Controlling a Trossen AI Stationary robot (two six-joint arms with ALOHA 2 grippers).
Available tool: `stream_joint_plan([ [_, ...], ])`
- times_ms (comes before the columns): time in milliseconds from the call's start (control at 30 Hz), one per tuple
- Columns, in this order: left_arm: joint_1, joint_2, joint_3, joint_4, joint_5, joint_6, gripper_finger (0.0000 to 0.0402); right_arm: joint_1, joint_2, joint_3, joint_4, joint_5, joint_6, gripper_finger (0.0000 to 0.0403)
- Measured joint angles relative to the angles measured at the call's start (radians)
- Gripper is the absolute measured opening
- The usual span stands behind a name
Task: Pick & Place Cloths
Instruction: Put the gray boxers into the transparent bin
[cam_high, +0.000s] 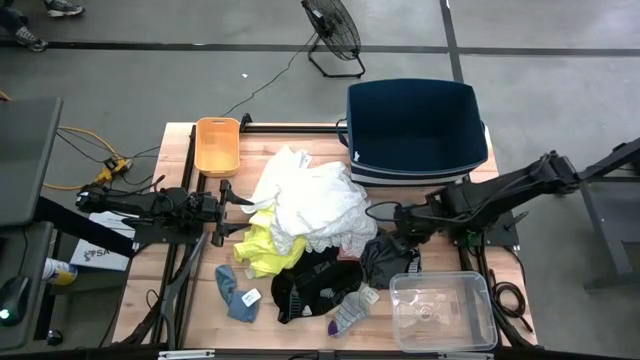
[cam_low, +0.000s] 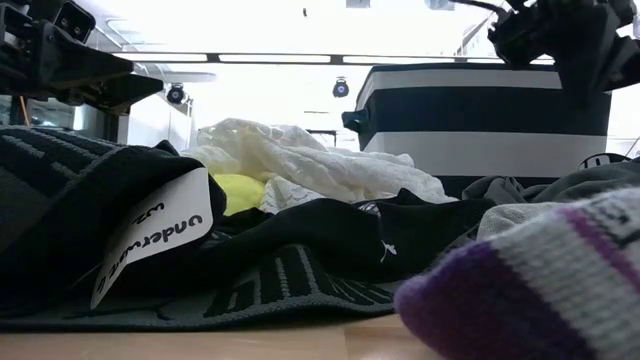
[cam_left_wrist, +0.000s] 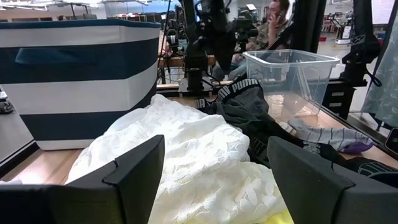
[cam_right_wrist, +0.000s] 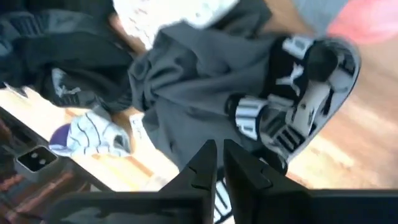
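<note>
A heap of cloths lies mid-table: a white garment (cam_high: 315, 205) on top, a neon yellow one (cam_high: 265, 250) under its near left side, and a black one (cam_high: 315, 285) nearer. A dark grey garment (cam_high: 388, 258) lies at the heap's right. A blue-grey sock (cam_high: 235, 295) and a grey sock with purple ends (cam_high: 350, 315) lie on the table in front. My left gripper (cam_high: 243, 207) is open, level, at the white garment's (cam_left_wrist: 186, 155) left side. My right gripper (cam_right_wrist: 221, 149) is shut, pointing down over the dark grey garment (cam_right_wrist: 186, 93); I cannot tell whether it touches it.
A navy tub (cam_high: 415, 125) stands at the far edge, right of centre. A small orange tray (cam_high: 217, 145) sits at the far left. A clear plastic container (cam_high: 440, 310) stands at the near right corner. A person sits beyond the table in the left wrist view.
</note>
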Motion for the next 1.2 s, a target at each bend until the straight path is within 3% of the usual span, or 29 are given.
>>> stream_joint_plan([
  [133, 0.0, 0.0, 0.0, 0.0, 0.0, 0.0, 0.0281, -0.006, 0.025, 0.0, -0.027, -0.039, 0.085, 0.0067],
  [333, 0.0, 0.0, 0.0, 0.0, 0.0, 0.0, 0.0281, -0.013, 0.049, 0.0, -0.088, -0.019, 0.157, 0.0178],
  [500, 0.0, 0.0, 0.0, 0.0, 0.0, 0.0, 0.0281, -0.016, 0.084, 0.0, -0.058, -0.014, 0.162, 0.0262],
  [633, 0.0, 0.0, 0.0, 0.0, 0.0, 0.0, 0.0281, -0.024, 0.127, 0.0, -0.002, -0.016, 0.119, 0.0307],
  [900, 0.0, 0.0, 0.0, 0.0, 0.0, 0.0, 0.0281, -0.064, 0.248, 0.0, 0.164, -0.067, 0.082, 0.0334],
  [1200, 0.0, 0.0, 0.0, 0.0, 0.0, 0.0, 0.0281, -0.078, 0.388, 0.0, 0.166, -0.146, 0.078, 0.033],
])
